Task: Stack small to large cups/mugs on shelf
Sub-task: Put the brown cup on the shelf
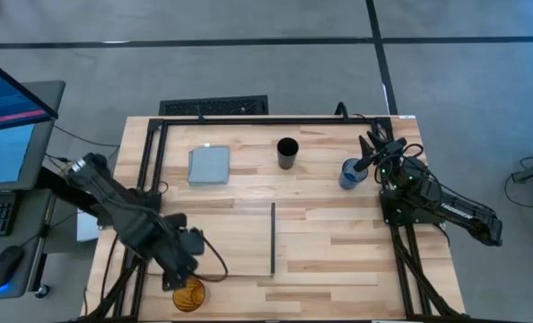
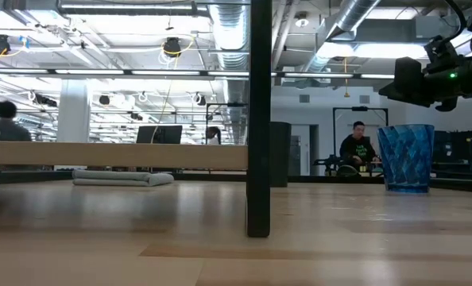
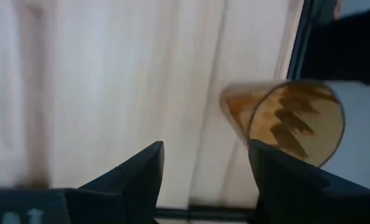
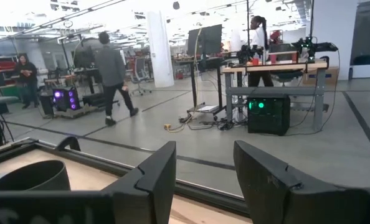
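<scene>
While the three cups stand well apart, nothing is stacked yet: amber cup [image 1: 188,294], black cup [image 1: 287,152] and blue cup [image 1: 350,174] all wait; left gripper [image 3: 203,180] and right gripper [image 4: 203,177] are both parted, holding nothing.

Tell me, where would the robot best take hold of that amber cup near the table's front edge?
Probably by its rim. The amber cup seems to stand upright, its open mouth showing in the left wrist view, so the open left hand could come from the mouth end and pinch one wall.
</scene>
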### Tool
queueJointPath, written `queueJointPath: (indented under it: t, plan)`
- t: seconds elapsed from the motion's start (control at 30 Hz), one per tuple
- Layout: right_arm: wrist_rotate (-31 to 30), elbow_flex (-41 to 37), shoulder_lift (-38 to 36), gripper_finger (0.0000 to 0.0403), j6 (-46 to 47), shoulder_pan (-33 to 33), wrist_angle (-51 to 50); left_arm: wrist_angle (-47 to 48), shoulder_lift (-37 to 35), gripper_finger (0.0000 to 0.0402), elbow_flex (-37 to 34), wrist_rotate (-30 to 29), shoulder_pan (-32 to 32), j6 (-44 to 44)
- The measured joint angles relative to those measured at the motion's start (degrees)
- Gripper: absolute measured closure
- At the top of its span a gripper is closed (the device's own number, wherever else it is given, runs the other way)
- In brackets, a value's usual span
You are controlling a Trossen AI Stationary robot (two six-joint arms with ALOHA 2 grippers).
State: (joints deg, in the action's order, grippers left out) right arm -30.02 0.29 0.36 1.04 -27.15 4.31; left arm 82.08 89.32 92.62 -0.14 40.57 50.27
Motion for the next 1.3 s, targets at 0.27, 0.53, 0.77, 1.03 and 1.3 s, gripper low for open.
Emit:
queueJointPath:
  t: [0.27, 0.53, 0.77, 1.03, 1.3]
  plan:
    - [0.0, 0.01, 0.0, 0.0221, 0.01, -0.01, 0.0, -7.48, 3.69, 0.0175, 1.61, 4.15, 0.38, 2.78]
    - [0.0, 0.01, 0.0, 0.0221, 0.0, -0.01, -0.01, -11.26, 3.56, 0.0175, 1.62, 0.98, 0.38, 6.95]
    - [0.0, 0.01, 0.0, 0.0221, 0.0, -0.01, 0.0, -12.77, 3.56, 0.0175, 1.62, -2.19, 0.29, 12.39]
    - [0.0, -0.02, 0.0, 0.0221, -0.02, -0.01, 0.0, -14.6, 3.56, 0.0175, 1.62, -0.81, 0.03, 10.19]
    - [0.0, 0.0, 0.0, 0.0221, -0.02, -0.01, 0.0, -8.24, 6.97, 0.0175, 0.81, 4.4, 0.86, 5.92]
